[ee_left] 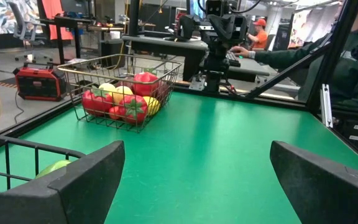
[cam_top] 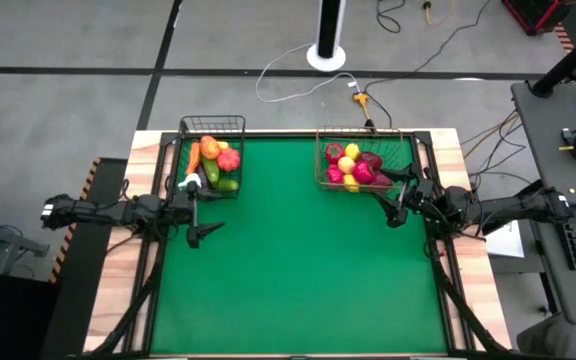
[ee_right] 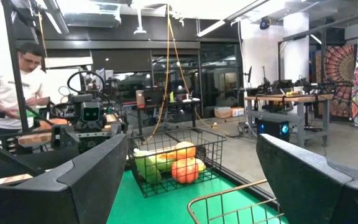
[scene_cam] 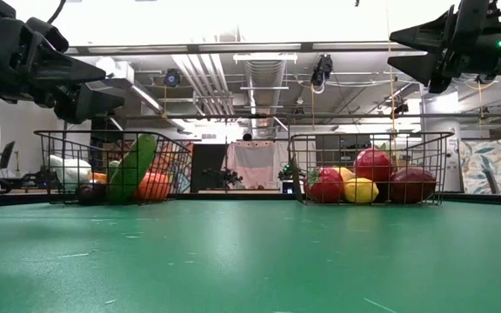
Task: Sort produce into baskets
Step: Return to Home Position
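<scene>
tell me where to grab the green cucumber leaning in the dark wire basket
Probably best to grip the long green toy cucumber across its slim upper part, coming straight down from above. It leans steeply, top end near the rim of the dark wire-mesh basket, whose walls block a side approach and other produce crowds its lower end.

The left basket (cam_top: 211,119) stands at the back left of the table (cam_top: 298,280) and the right basket (cam_top: 360,130) at the back right, well apart. Produce (cam_top: 216,160) lies in both. The left hand (cam_top: 211,212) hangs just before the left basket, and the right hand (cam_top: 389,198) by the right basket's front right corner.
</scene>
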